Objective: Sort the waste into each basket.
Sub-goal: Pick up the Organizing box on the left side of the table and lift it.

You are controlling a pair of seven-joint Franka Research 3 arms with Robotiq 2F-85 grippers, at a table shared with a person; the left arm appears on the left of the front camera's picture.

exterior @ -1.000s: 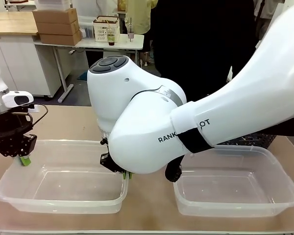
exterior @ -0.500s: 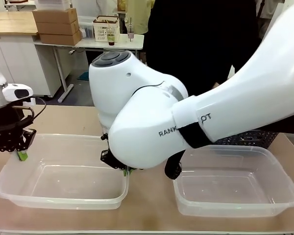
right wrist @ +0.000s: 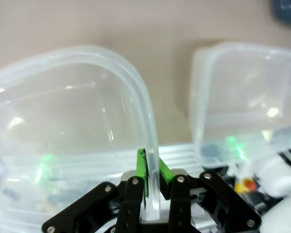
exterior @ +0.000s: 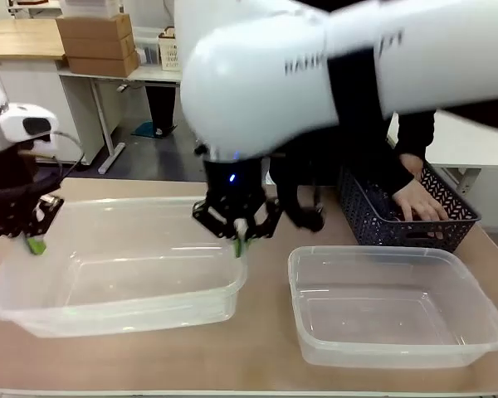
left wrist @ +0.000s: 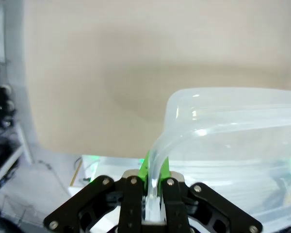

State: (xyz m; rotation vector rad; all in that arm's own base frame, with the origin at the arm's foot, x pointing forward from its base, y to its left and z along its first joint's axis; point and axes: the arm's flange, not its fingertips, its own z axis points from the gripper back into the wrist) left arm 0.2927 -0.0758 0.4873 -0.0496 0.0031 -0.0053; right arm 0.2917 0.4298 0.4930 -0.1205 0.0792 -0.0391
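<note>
Tabletop (exterior: 266, 340) in pale tan, with a person at its far side. The robot's white right arm (exterior: 315, 66) crosses the top of the front view. Below it are two clear rectangular plastic tubs, side by side. The left tub (exterior: 108, 311) is held by both arms, and the right tub (exterior: 398, 352) lies flat and empty. Behind that, a dark lattice-sided plastic basket (exterior: 369, 224) has the person's hand (exterior: 417, 201) inside; its contents are too dark to tell. The left gripper (exterior: 35, 240) is clamped on the left tub's outer rim, the right gripper (exterior: 239, 239) on its inner rim. The step appears to be positioning this tub. Both grips should travel level and together, so the thin rim neither twists nor slips.
</note>
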